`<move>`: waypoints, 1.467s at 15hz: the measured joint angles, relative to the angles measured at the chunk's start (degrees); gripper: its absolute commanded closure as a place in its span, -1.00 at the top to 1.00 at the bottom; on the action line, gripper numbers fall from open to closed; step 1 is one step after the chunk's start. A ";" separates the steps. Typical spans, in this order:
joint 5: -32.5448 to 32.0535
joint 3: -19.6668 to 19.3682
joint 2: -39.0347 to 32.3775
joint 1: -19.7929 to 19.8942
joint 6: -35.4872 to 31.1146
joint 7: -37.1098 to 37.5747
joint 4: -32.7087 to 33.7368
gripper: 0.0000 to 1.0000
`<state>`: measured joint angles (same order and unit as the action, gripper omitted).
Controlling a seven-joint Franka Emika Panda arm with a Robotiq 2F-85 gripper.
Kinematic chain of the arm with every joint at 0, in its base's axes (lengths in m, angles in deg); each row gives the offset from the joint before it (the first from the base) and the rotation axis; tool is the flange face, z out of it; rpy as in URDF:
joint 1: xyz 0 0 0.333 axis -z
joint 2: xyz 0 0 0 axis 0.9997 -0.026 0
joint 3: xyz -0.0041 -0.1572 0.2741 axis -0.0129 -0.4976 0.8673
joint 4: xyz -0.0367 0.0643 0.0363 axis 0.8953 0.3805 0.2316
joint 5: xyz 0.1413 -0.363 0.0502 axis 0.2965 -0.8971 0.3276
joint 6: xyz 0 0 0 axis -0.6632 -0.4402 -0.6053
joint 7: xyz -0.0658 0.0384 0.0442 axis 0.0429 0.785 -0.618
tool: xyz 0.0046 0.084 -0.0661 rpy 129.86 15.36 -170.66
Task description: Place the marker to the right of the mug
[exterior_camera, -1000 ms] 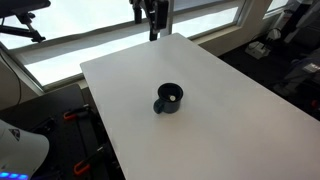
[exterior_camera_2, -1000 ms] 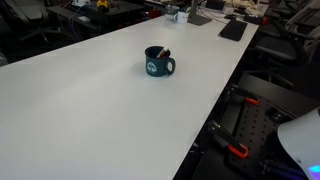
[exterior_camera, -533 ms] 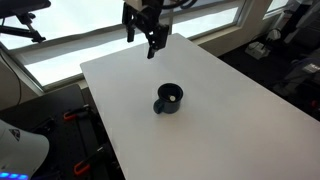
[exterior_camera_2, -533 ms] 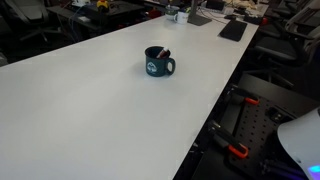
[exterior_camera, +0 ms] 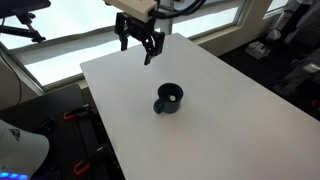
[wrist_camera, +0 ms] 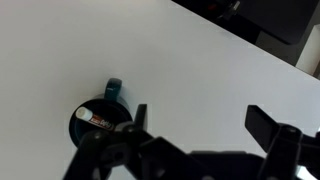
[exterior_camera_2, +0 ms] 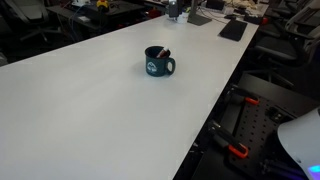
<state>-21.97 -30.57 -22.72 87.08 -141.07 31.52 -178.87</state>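
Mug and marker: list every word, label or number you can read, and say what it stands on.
On the mug: a pale print on its side, too small and blurred to read.
On the marker, lying inside the mug: reddish marks, too blurred to read.
No readable text anywhere else.

**Cut off, covered, too small**

In an exterior view the arm (exterior_camera: 135,8) above the gripper (exterior_camera: 140,48) is cropped by the picture's top edge, and the near edge of the table (exterior_camera: 230,110) runs out past the bottom. What lies inside the mug (exterior_camera: 168,99) is too small to tell there. In the wrist view the dark, blurred fingers (wrist_camera: 268,128) cover the mug's lower side, and the marker (wrist_camera: 101,122) inside it shows only in part.
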 measured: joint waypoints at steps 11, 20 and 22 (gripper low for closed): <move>-15.15 -0.02 -10.43 1.25 -0.06 -15.02 10.09 1.00; -16.66 0.18 -17.32 2.03 -2.91 -23.67 14.97 1.00; -16.79 0.22 -17.57 2.03 -2.97 -23.50 15.00 1.00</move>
<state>-38.76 -30.34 -40.29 89.11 -144.05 8.03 -163.87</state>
